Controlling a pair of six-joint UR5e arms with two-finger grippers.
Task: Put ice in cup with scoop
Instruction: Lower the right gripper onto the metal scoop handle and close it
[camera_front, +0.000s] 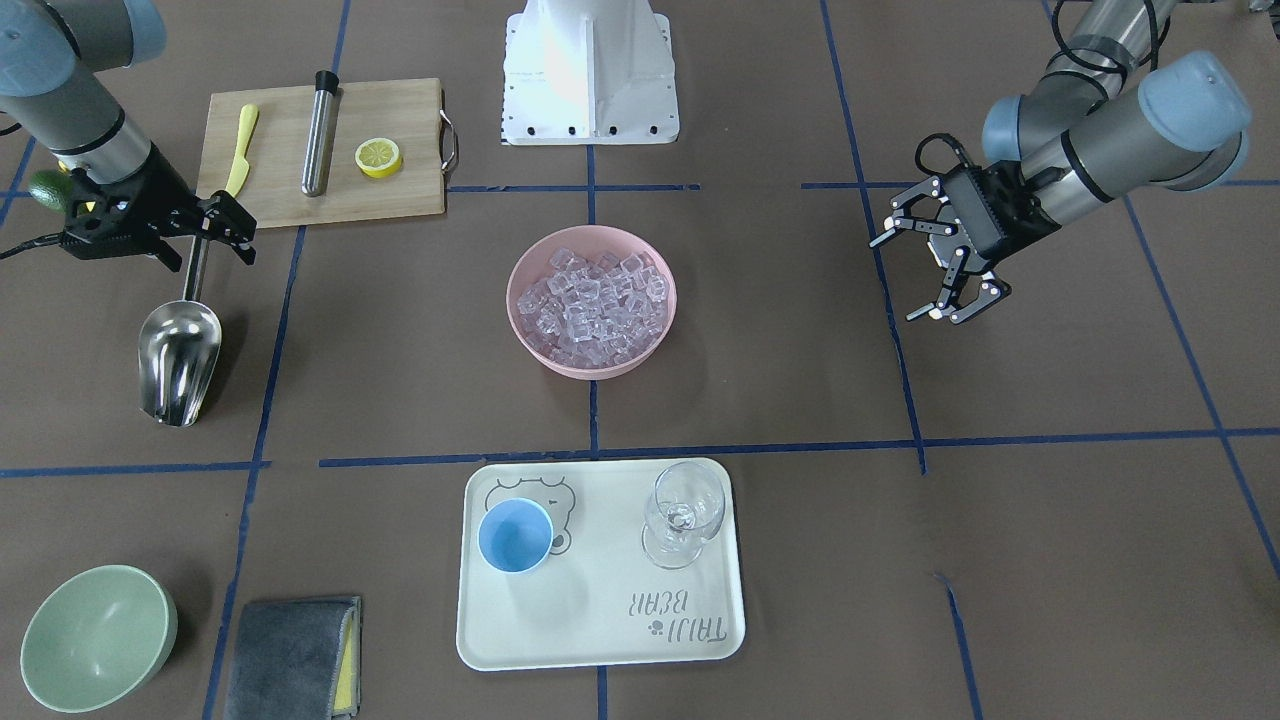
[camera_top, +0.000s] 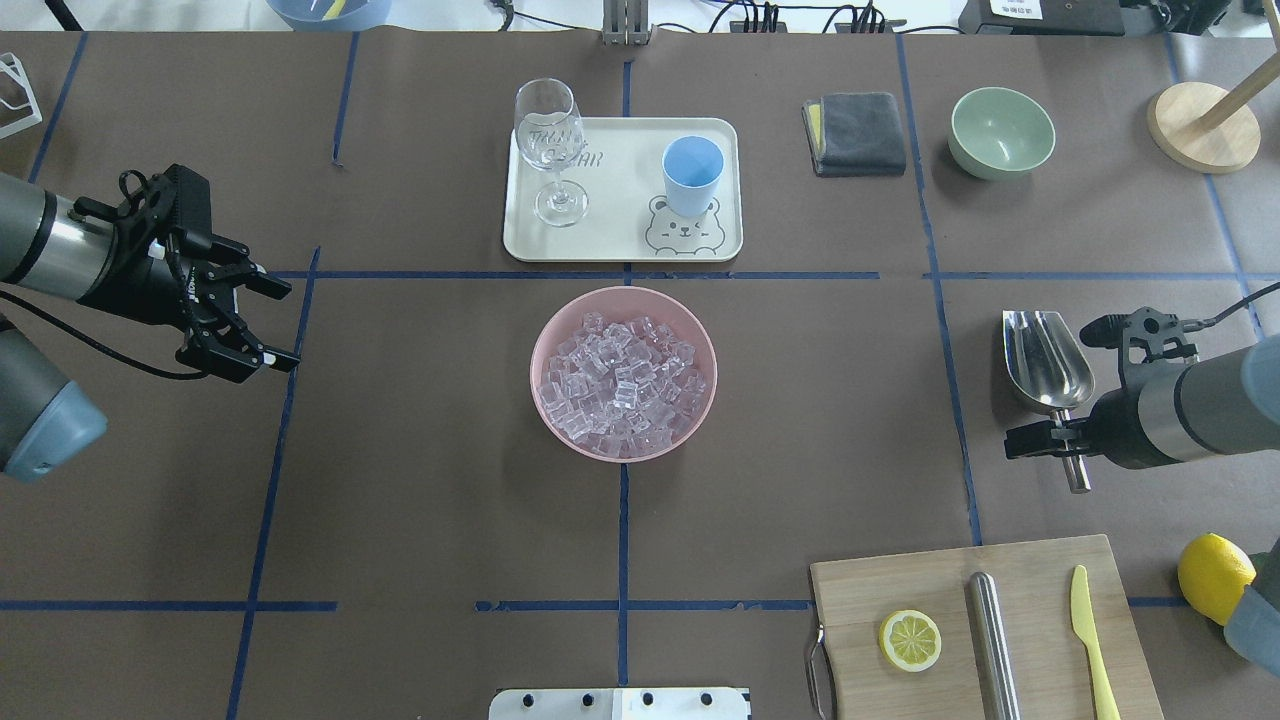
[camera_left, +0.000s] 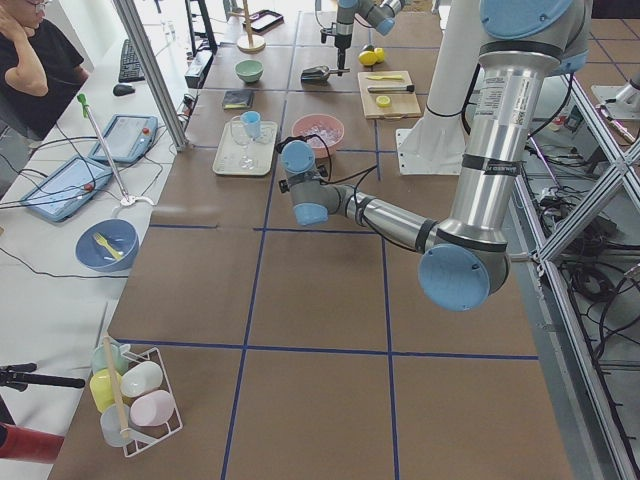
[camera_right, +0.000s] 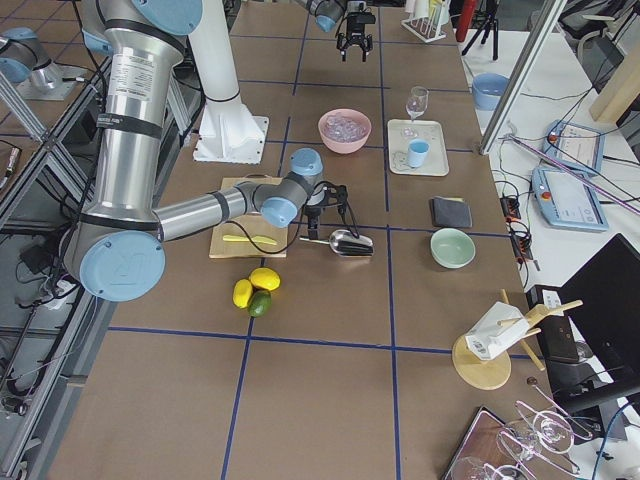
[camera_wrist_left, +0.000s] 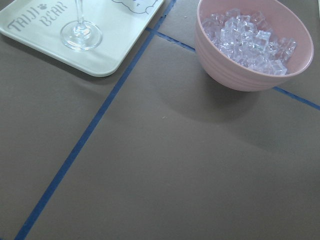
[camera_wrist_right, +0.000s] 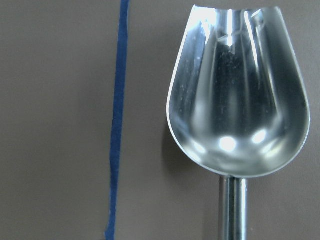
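Observation:
The steel scoop (camera_front: 178, 355) lies empty on the table on the robot's right side, and its bowl fills the right wrist view (camera_wrist_right: 239, 100). My right gripper (camera_front: 205, 250) is low over the scoop's thin handle, with its jaws apart on either side of it. It also shows in the overhead view (camera_top: 1055, 440). The ice (camera_top: 622, 383) is heaped in a pink bowl (camera_top: 545, 340) at the table's middle. The light-blue cup (camera_top: 692, 175) stands empty on a cream tray (camera_top: 620, 240). My left gripper (camera_top: 280, 325) is open and empty, hovering far to the left.
A clear stemmed glass (camera_top: 548, 140) stands on the tray beside the cup. A wooden board (camera_top: 860, 590) carries a lemon half (camera_top: 910, 640), a steel cylinder (camera_top: 992, 640) and a yellow knife (camera_top: 1090, 640). A green bowl (camera_top: 1001, 131) and a grey cloth (camera_top: 855, 132) lie beyond.

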